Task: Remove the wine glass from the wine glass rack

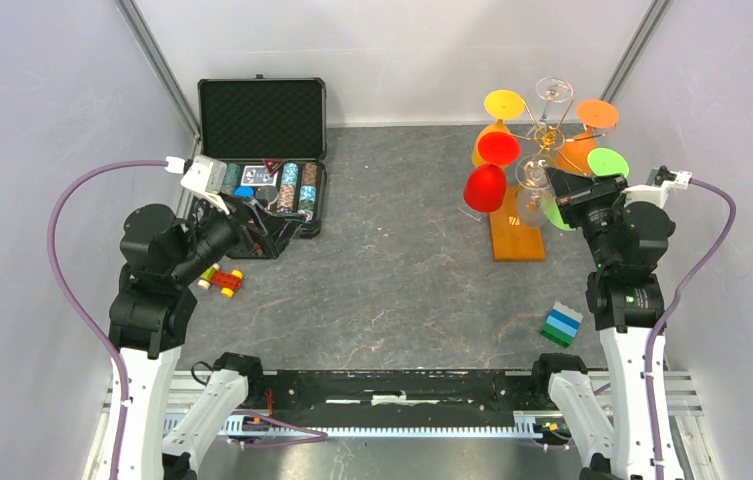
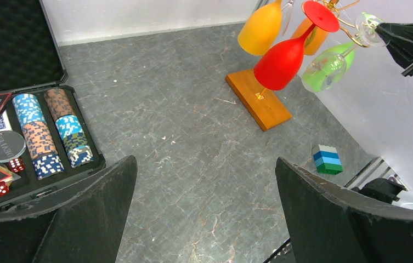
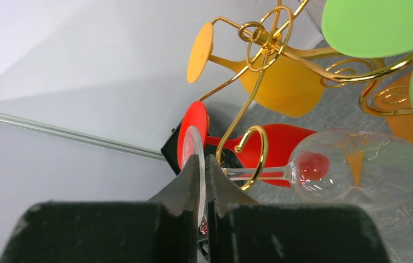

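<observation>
One clear wine glass (image 3: 352, 172) hangs on the rack (image 1: 517, 240), foot clamped in the right end effector (image 3: 204, 164).

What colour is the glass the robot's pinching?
No colour, see-through. The right gripper pinches the clear wine glass by its foot; the right wrist view shows it best.

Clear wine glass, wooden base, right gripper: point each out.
clear wine glass (image 3: 357, 164), right wrist view, on its bowl
wooden base (image 2: 270, 112), left wrist view, on its top face
right gripper (image 3: 204, 163), right wrist view, midway between fingertips
</observation>
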